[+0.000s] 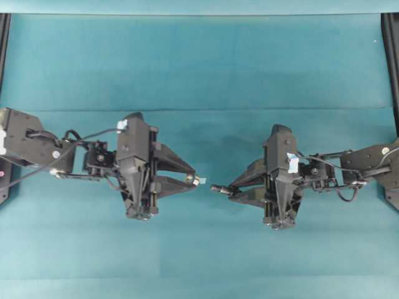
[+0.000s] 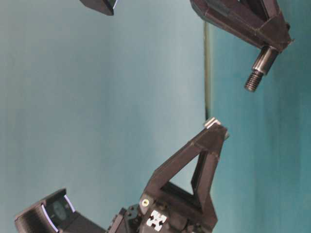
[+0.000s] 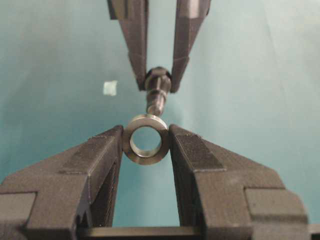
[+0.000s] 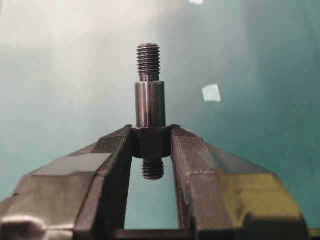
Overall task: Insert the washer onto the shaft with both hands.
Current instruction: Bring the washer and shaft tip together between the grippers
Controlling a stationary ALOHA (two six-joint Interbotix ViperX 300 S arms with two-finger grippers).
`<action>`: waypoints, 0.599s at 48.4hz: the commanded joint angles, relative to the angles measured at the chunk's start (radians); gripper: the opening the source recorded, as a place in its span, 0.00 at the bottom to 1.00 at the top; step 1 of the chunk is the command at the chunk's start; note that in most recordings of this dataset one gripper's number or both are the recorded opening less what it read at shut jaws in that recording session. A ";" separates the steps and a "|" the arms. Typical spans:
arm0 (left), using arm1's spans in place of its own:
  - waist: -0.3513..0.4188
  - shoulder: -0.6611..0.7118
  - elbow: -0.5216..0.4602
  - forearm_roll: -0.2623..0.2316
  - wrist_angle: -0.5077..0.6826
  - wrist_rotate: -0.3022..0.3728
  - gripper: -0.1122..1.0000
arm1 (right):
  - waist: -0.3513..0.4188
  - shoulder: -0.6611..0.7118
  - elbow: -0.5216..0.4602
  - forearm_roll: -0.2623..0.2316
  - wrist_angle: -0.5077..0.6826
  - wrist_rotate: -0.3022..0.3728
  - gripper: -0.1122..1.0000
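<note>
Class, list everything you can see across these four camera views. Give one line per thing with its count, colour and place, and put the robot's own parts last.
washer: one, silvery-grey ring, clamped between the left gripper's fingertips, held above the table, hole facing the shaft.
shaft: one, dark grey stepped rod with threaded ends, clamped at its thick collar by the right gripper, tip pointing at the washer, a gap between them.
tape scrap: at least one, pale, lying on the cloth.
table cloth: one, teal, covering the table.
left gripper: one, black, left of centre in the overhead view, shut on the washer.
right gripper: one, black, right of centre, shut on the shaft.
</note>
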 commanded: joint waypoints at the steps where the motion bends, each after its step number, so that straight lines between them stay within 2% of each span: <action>1: -0.005 0.005 -0.026 0.005 -0.011 0.000 0.41 | 0.003 -0.002 -0.015 0.002 -0.023 0.011 0.10; 29: -0.008 0.051 -0.057 0.005 -0.009 0.000 0.41 | 0.003 0.003 -0.026 0.002 -0.041 0.011 0.10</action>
